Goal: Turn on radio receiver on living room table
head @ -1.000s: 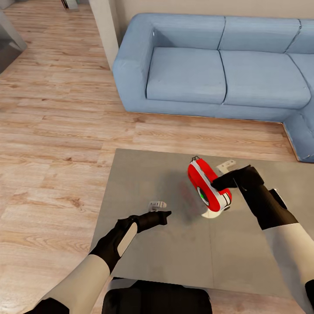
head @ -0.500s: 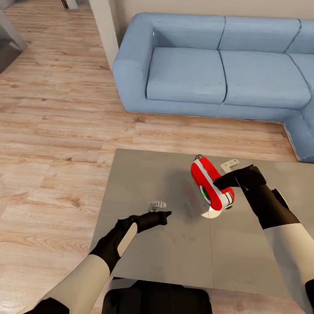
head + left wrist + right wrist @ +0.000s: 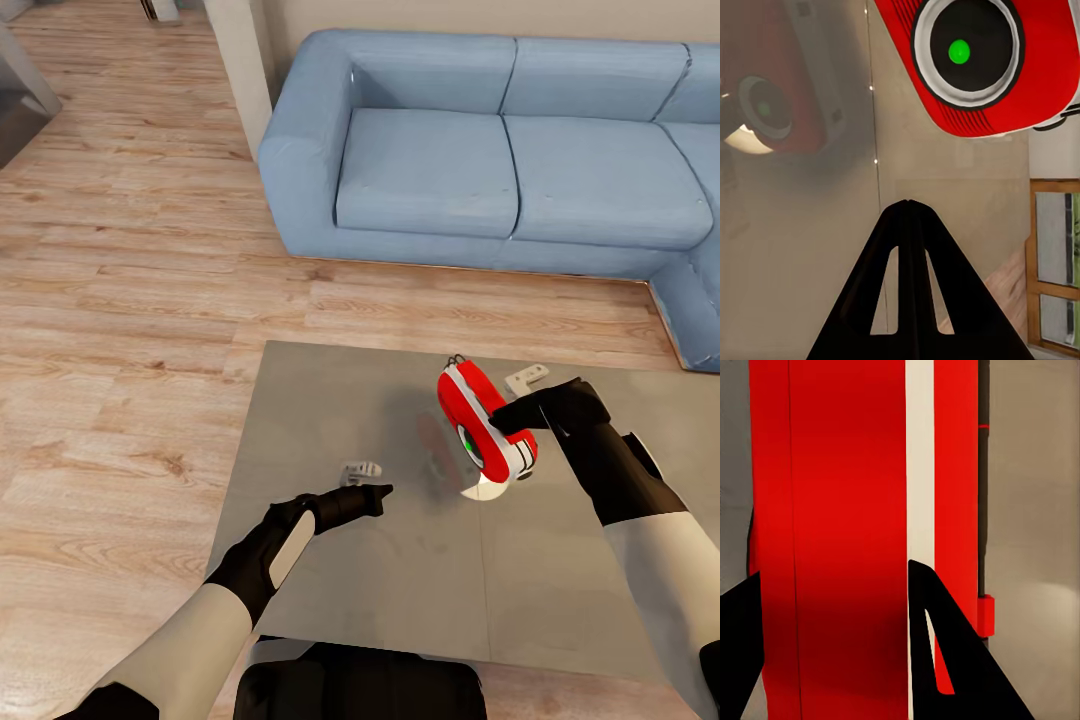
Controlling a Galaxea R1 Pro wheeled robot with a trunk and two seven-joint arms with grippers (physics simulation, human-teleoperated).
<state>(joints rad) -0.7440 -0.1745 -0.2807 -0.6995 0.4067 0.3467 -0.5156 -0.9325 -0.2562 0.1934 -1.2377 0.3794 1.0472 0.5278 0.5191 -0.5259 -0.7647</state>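
Between the right end effector's (image 3: 508, 418) fingers, the radio receiver (image 3: 482, 428), tilted.

Left arm: white forearm with black wrist section, reaching forward and to the right from the lower left of the head view, held low over the glossy grey-taupe desk (image 3: 330, 420).
Left pincer (image 3: 378, 493): black, fingertips pressed together into one point in the left wrist view (image 3: 907, 204), carrying nothing.
Right arm: white forearm, black wrist, coming in from the lower right and angled forward and leftward.
Right pincer (image 3: 505, 417): black, fingers spread, one finger (image 3: 945, 660) lying against the side of the small red radio with white stripes (image 3: 483, 428), the other at its far edge.
Right grip: fingers on both sides of the radio's body.
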